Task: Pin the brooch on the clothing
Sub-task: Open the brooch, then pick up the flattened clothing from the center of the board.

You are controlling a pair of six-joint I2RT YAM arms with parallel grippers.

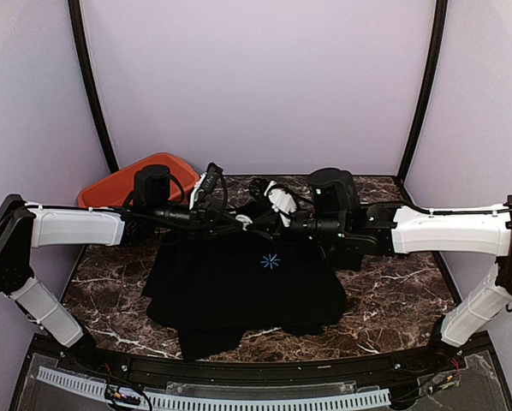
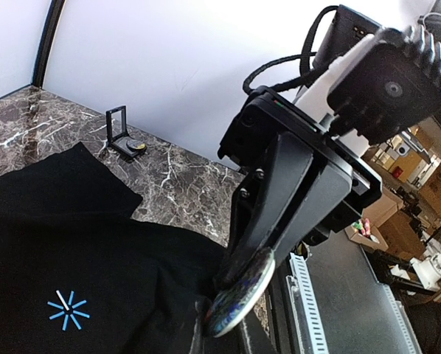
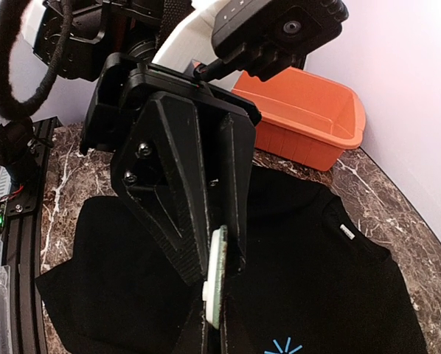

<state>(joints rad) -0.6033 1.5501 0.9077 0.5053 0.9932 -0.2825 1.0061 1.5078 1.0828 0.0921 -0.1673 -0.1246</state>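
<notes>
Black T-shirt [image 1: 239,291] lies spread on the marble desk [image 1: 393,295], with the light-blue starburst print [image 1: 270,261] facing up on the chest. Both arms reach in level from the sides and meet above the shirt's far edge. The brooch [image 2: 137,146] is a small yellow-gold disc with a darker part. It lies on bare marble at the foot of a small black hinged case [image 2: 117,140] whose lid stands upright; whether the two touch I cannot tell. The brooch sits beyond the shirt's sleeve, off the cloth and well apart from either claw. From above I cannot pick it out. The left claw [image 2: 244,274] hangs high over the shirt's edge, off to the side of the print, with its fingers only narrowly apart. A flat speckled disc [image 2: 235,308], dark-faced with a pale rim, sits at their tips, high over the cloth. I cannot tell whether it is pinched. The right claw [image 3: 217,269] is clenched on a pale disc [image 3: 215,287], held edge-on between the two fingertips above the shirt, the print showing just below it in the wrist view. I cannot tell whether the two discs are one and the same. An orange bin [image 3: 309,125] stands on the desk past the shirt, at the far left corner.
</notes>
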